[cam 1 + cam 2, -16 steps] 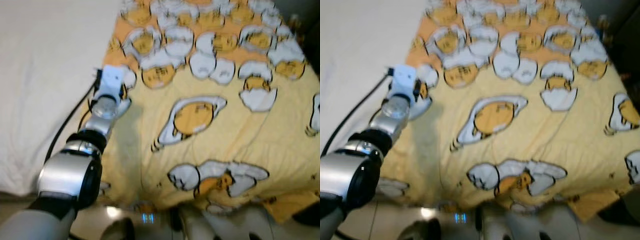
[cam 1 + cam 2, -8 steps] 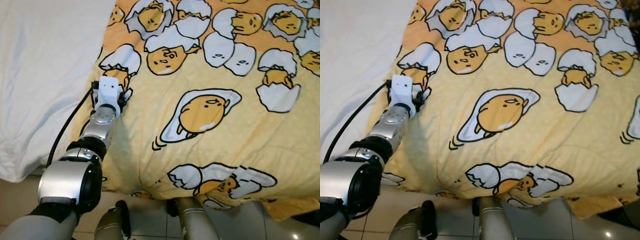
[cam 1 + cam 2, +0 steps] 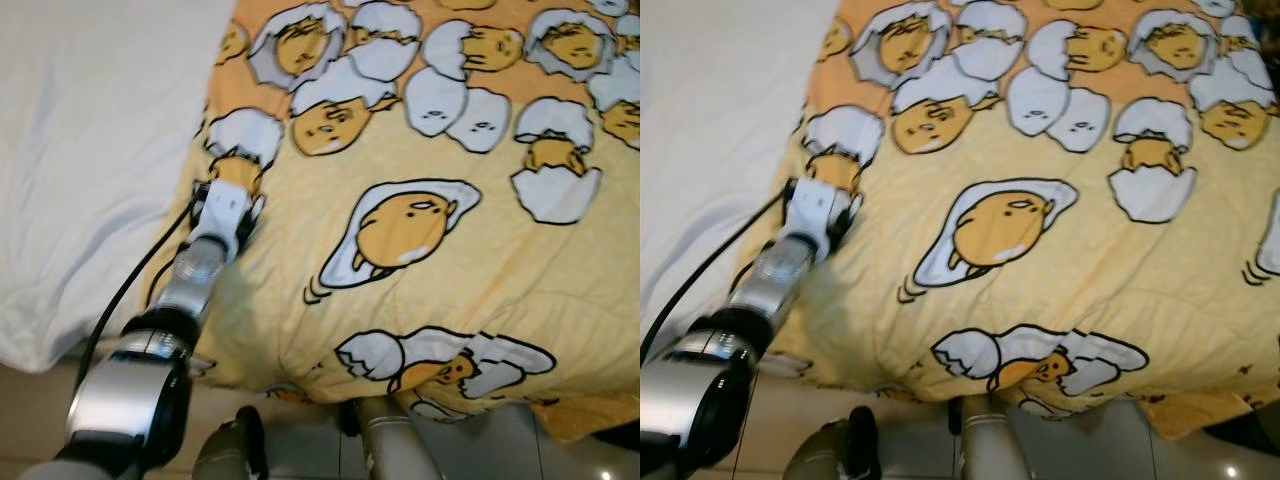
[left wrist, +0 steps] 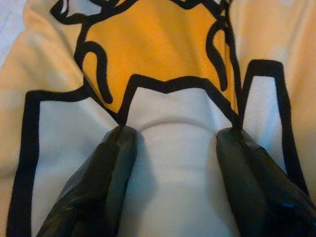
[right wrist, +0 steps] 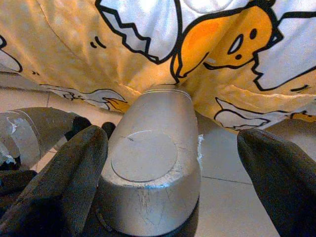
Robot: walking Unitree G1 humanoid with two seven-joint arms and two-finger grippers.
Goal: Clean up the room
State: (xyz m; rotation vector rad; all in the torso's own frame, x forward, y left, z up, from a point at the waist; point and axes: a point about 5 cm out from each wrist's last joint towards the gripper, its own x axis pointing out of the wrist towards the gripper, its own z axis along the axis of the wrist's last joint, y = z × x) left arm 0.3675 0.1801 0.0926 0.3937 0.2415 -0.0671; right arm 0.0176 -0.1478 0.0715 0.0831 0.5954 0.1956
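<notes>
We are reaching our left end effector [image 4: 173, 143] onto the yellow blanket [image 3: 480, 290], at its left edge in the middle left of the frame, beside the white sheet [image 3: 90, 150]. Compared with half a second ago, the arm is lying lower and flatter, and the fingers [image 4: 98, 187] are spread, pressing into the cloth with a small fold rising between them but not yet pinched. We judge a grasp is close. Our right end effector [image 5: 168, 148] is hanging spread above the floor [image 5: 222, 197] by the robot's foot [image 5: 148, 168].
</notes>
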